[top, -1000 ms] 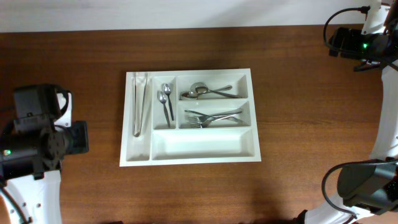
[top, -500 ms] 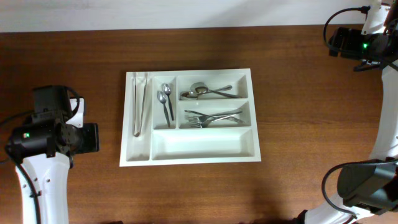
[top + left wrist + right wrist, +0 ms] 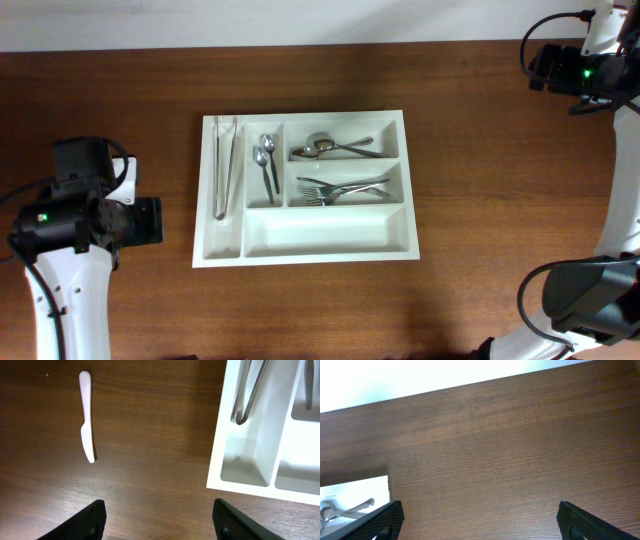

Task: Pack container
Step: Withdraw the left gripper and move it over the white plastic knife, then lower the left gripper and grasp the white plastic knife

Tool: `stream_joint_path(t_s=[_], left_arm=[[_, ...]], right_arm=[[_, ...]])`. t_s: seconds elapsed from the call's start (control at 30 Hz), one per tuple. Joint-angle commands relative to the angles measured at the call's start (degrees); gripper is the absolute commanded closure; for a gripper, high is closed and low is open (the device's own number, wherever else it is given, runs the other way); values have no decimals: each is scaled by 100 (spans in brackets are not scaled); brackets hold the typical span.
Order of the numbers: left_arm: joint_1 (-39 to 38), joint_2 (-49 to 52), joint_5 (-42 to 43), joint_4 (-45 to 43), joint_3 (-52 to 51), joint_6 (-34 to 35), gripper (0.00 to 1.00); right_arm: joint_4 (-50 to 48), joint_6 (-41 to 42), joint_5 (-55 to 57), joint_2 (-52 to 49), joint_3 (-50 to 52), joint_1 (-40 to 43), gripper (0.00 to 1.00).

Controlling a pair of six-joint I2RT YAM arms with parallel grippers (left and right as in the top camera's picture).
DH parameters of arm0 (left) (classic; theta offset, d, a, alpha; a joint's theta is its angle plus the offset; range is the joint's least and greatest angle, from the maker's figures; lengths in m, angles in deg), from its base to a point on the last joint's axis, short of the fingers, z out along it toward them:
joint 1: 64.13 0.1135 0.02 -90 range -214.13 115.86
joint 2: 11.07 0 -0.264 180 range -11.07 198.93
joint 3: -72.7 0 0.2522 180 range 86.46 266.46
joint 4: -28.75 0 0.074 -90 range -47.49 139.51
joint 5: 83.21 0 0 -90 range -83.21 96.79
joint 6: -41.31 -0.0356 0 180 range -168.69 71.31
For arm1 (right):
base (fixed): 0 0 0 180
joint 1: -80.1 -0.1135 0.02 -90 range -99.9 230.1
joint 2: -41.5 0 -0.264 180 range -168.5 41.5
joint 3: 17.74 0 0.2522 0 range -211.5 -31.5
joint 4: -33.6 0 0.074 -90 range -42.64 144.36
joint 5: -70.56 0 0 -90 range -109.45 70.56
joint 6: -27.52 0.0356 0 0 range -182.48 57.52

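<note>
The tray lies in the middle of the table, its long axis running left to right in the overhead view, edges square to the table. Its 2 narrow compartments sit at the left end, running front to back; tongs lie in the outer 1 and small spoons in the next. To the right, larger spoons fill the far compartment and forks the middle 1.

The left arm reaches up from the near left corner, its wrist bent toward the tray's left end. The left gripper hovers over bare wood near the tray's near-left corner, jaws standing apart with nothing between them. The right arm is folded at the far right corner, well apart from the tray. The right gripper has its jaws spread wide over bare wood, holding nothing.

The left wrist view shows a white plastic knife lying on the wood near the tray, parallel to the tongs; in the overhead view the arm hides it. The right wrist view catches only 1 tray corner with a bit of metal cutlery.
</note>
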Motion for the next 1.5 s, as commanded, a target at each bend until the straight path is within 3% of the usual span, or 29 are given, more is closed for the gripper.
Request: stream_joint_path(t_s=[0.0, 0.43, 0.7, 0.87, 1.03, 1.23, 1.47], left_arm=[[28, 0, 83, -15, 0, -4, 29], [28, 0, 81, -83, 0, -4, 28], [216, 184, 229, -960, 0, -9, 20], [765, 826, 870, -1425, 2, -334, 20], [918, 1617, 861, -1812, 7, -678, 21], [1158, 2479, 463, -1989, 7, -267, 20], [1871, 2785, 750, -2177, 7, -1296, 22]], right_arm=[[-22, 48, -70, -31, 15, 4, 1], [-22, 48, -70, -31, 15, 4, 1], [-22, 48, -70, -31, 15, 4, 1], [-22, 48, -70, -31, 15, 4, 1], [-22, 48, -70, -31, 15, 4, 1], [-22, 48, -70, -31, 15, 4, 1], [-22, 48, -70, -31, 15, 4, 1]])
